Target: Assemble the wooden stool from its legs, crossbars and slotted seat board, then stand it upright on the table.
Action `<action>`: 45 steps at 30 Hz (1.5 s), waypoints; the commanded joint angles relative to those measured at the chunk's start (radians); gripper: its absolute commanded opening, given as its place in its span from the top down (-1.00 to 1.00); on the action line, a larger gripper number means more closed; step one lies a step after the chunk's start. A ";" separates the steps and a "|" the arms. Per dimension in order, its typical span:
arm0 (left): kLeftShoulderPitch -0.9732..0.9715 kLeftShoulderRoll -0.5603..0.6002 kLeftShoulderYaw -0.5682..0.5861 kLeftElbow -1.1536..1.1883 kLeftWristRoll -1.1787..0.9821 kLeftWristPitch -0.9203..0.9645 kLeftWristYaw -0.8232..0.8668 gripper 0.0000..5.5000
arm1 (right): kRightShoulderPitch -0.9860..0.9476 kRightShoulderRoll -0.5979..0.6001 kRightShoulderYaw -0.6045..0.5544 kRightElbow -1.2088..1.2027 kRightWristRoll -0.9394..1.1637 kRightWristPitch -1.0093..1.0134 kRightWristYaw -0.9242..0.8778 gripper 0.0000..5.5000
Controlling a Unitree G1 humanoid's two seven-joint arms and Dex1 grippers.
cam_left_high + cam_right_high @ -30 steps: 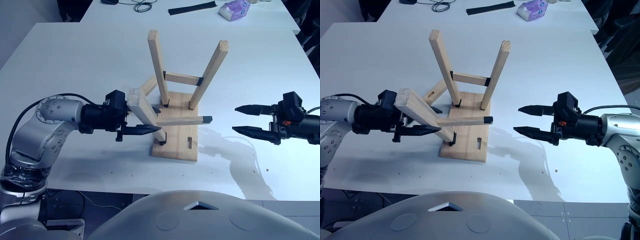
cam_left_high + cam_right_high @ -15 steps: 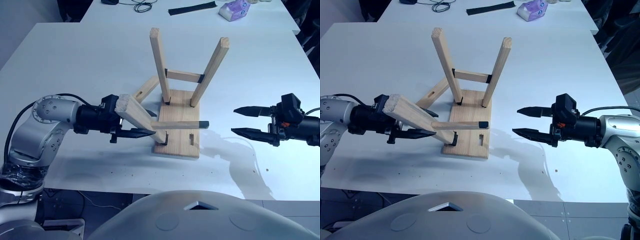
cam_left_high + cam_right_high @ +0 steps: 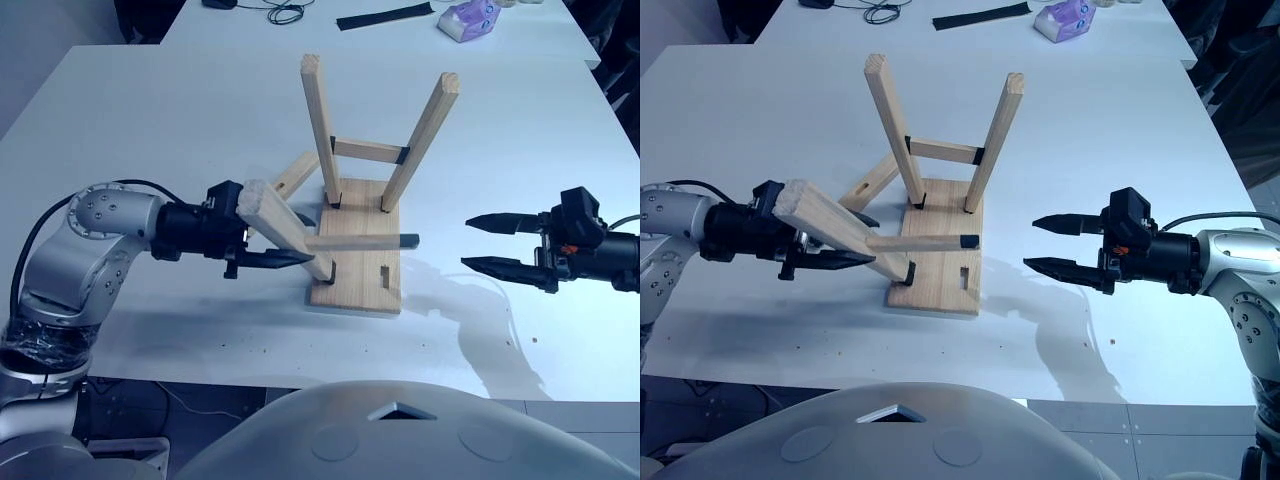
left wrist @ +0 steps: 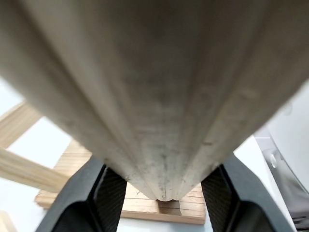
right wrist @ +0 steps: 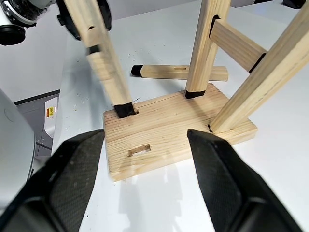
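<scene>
At left, tilted leg [image 3: 284, 224] in left pincer's [image 3: 296, 250] pinch, fingertips [image 4: 102, 194] half-hidden; right pincer [image 3: 467, 242] spread.

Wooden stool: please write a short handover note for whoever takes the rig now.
Left gripper: shut on the tilted light wooden leg, foot at the near left slot of the flat slotted wooden seat board.
Right gripper: open, empty, right of the board.
Done: two upright wooden legs with a short wooden crossbar.
To do: seat the tilted leg, fit the loose wooden leg, then flip the board onto its legs.
</scene>
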 commanded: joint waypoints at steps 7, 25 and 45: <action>-0.001 0.008 0.015 -0.003 0.011 0.008 -0.015 0.23 | 0.011 -0.007 0.003 -0.015 -0.004 -0.004 0.004 -0.15; 0.060 0.013 -0.006 -0.028 0.035 -0.002 -0.036 0.23 | 0.024 0.006 0.007 -0.033 -0.002 -0.001 -0.015 -0.15; 0.002 -0.002 -0.017 -0.003 0.048 -0.011 -0.037 0.23 | 0.039 0.005 -0.002 -0.046 0.008 0.000 -0.022 -0.15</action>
